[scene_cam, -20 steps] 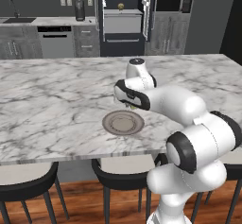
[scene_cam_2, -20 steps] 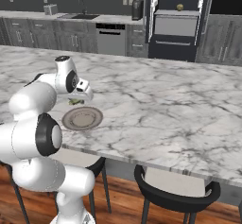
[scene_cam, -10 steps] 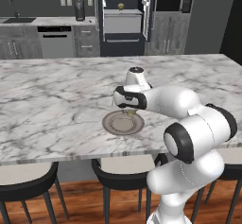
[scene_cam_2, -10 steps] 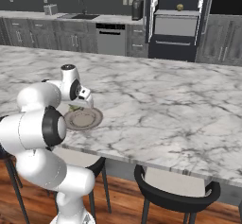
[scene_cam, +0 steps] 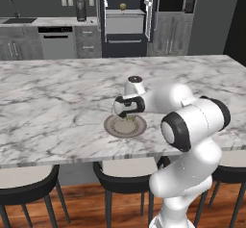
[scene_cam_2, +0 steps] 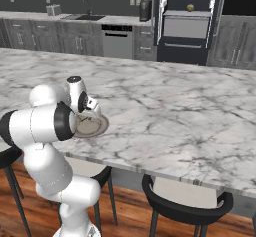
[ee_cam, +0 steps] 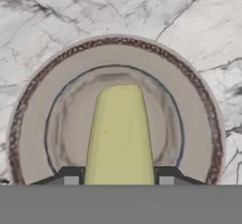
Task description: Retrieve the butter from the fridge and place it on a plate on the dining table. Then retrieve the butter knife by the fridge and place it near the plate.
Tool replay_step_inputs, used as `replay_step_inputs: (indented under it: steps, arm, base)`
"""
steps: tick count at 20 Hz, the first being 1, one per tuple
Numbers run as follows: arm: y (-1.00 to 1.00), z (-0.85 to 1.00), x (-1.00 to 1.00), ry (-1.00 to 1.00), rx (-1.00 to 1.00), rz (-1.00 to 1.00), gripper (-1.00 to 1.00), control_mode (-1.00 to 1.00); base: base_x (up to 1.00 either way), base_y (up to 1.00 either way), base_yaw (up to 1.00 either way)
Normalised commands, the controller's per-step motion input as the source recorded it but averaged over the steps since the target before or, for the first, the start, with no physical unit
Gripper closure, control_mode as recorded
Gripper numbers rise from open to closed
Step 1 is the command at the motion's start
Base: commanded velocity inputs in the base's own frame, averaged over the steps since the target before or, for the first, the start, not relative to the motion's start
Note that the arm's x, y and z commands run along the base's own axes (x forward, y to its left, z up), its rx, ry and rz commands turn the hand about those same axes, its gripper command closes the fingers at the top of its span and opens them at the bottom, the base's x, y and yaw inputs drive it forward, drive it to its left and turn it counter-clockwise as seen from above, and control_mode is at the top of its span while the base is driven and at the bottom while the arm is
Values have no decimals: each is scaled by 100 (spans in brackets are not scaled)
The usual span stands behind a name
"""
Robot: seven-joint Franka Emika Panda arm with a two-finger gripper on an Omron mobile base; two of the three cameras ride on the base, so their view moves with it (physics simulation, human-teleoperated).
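Marble dining table (scene_cam: 57, 102): gripper (ee_cam: 118, 178) fingers clamped on butter (ee_cam: 119, 133), over plate (ee_cam: 33, 119).

The arm (scene_cam: 192, 121) is built of glossy white, rounded shells, bulging at each segment. Dark, near-black rings mark the joints, and a flat dark cap tops the wrist. The gripper (ee_cam: 118, 178) has two small dark finger tips with pale grey square pads.

We see the pale-yellow butter stick (ee_cam: 119, 135) held roughly flat over the round grey-beige plate (ee_cam: 33, 124) on the marble table (scene_cam: 53, 102).
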Motion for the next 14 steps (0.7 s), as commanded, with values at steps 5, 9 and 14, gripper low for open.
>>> replay_step_inputs:
  steps: [5,9,14]
  arm:
    - [1,-24,0,0,0,0,100,-100]
    - [1,-27,0,0,0,0,100,-100]
    - [0,-27,-2,0,0,0,100,-100]
  base:
    - [0,0,0]
    - [0,0,0]
    - [0,0,0]
